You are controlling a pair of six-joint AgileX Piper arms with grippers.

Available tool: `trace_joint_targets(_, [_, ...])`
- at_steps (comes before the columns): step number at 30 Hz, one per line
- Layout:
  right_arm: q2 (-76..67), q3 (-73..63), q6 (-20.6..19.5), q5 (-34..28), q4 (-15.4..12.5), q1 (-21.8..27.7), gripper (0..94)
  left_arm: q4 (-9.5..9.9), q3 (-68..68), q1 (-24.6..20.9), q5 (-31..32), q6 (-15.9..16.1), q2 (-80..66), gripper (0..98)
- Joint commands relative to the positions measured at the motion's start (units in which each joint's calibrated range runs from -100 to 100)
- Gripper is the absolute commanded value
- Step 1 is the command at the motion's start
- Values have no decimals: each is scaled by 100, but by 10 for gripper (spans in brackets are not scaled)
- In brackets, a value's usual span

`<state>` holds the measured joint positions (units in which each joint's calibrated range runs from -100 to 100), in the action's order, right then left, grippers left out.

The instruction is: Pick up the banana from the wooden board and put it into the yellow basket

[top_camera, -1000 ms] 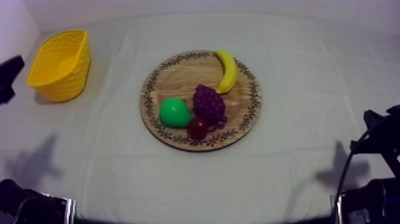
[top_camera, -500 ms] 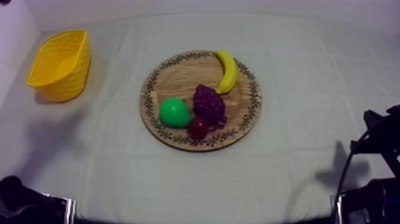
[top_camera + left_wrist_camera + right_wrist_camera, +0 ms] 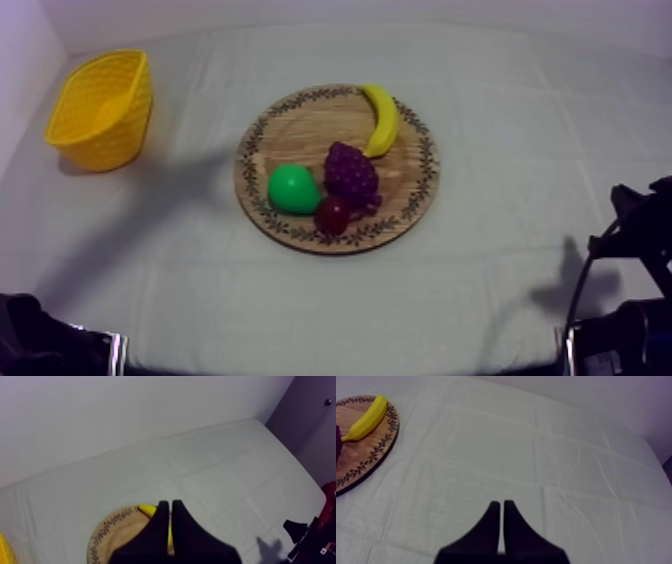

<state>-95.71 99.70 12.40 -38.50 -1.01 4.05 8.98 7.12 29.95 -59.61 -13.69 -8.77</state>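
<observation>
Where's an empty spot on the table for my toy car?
Bare cloth lies between the yellow basket and the wooden board, and widely right of the board. The board is crowded: banana, grapes, pear, small red fruit.

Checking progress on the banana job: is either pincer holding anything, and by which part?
Nothing is held. The left pincer, facing the board, and the right pincer, over the cloth, are both shut empty. The banana lies on the board.
</observation>
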Motion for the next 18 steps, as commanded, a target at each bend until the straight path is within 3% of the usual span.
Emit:
trace_joint_targets(1, [-4, -3, -2, 3, 1, 1, 6, -9, 241, 24, -110, -45, 479, 1])
trace_joint_targets(11, [-4, -3, -2, 3, 1, 1, 6, -26, 1340, 163, -801, -385, 2018, 1])
trace_joint_targets(18, [-4, -3, -2, 3, 1, 1, 6, -117, 1552, 198, -957, -619, 2969, 6])
